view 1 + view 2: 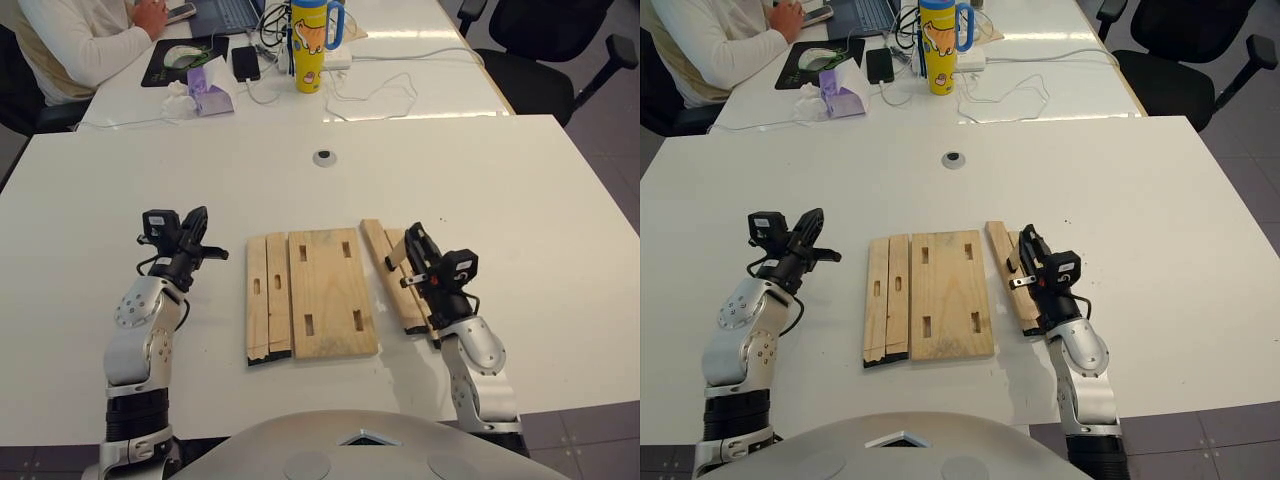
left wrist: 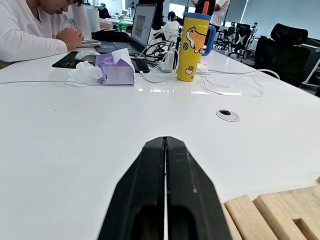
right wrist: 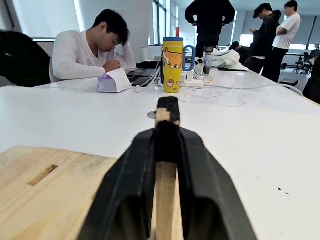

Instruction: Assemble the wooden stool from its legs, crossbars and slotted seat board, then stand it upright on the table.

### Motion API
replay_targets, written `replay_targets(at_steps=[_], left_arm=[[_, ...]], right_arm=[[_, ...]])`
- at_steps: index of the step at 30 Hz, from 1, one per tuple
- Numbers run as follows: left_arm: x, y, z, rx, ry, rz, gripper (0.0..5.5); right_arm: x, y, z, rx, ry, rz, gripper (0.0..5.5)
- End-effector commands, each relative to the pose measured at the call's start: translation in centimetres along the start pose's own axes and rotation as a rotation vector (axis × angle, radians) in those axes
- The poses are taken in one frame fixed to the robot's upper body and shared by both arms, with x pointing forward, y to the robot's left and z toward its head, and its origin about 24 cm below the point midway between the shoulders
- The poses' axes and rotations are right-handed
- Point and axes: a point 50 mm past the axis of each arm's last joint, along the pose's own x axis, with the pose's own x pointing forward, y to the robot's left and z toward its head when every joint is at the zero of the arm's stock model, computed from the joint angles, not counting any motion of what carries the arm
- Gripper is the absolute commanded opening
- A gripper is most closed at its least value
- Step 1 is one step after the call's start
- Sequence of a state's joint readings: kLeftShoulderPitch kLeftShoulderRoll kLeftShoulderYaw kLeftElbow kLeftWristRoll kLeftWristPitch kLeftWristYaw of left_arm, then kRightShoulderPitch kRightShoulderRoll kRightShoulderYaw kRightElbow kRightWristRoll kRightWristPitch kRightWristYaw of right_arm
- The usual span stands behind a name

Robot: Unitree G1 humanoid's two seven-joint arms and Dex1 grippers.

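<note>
Two hands: both low over the white bench (image 1: 500, 180), one on each side of the flat-lying wood.
Left hand (image 2: 166, 145): fingers pressed together with no gap between them, holding nothing. It sits left of the wood and apart from it, pointing away from the robot; it does not touch the bench.
Narrow slotted boards (image 1: 258, 310): two of them, lying flat side by side and touching along their long edges, with dark near ends.
Seat board (image 1: 330, 300): the wide panel with four slots, flat on the bench, its left edge against the narrow boards.
Loose strip (image 1: 376, 243): flat on the bench just right of the seat board, angled slightly away from it.
Held strip (image 3: 166, 200): a thin piece of wood set between the right hand's fingers and standing upright across them, with a dark end above and below. Whether it is lifted off the bench cannot be told.
Right hand (image 1: 413, 243): fingers closed against both faces of the held strip, just right of the loose strip and near the seat board's right edge.
Stool: unassembled, all parts but the held strip lying down.
</note>
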State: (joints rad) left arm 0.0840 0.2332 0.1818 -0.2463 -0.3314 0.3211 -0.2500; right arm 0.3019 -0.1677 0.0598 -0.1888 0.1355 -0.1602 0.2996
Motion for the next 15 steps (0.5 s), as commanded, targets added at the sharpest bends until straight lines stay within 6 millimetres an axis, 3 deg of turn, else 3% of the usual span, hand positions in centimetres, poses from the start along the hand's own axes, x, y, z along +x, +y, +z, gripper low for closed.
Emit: replay_targets(at_steps=[1,6,7,10,12,15], left_arm=[[-0.3,-0.1,-0.5,0.012,0.007,0.006,0.00],[-0.5,-0.4,-0.9,-0.001,-0.001,0.026,0.00],[-0.5,-0.4,-1.0,-0.004,-0.004,0.030,0.00],[-0.5,-0.6,-1.0,-0.013,-0.012,0.039,0.00],[-0.5,-0.7,-1.1,-0.018,-0.016,0.048,0.00],[-0.6,-0.8,-1.3,-0.025,-0.020,0.058,0.00]], right_arm=[[-0.6,0.2,-1.9,-0.039,0.127,0.044,0.44],[-0.1,-1.0,-1.8,-0.041,0.133,0.029,0.44],[0.0,-1.2,-1.7,-0.040,0.129,0.032,0.80],[0.5,-1.3,-1.2,-0.052,0.106,0.046,1.19],[1.0,-1.3,-0.3,-0.059,0.067,0.047,1.51],[2.0,-1.3,1.9,-0.072,-0.021,0.047,1.54]])
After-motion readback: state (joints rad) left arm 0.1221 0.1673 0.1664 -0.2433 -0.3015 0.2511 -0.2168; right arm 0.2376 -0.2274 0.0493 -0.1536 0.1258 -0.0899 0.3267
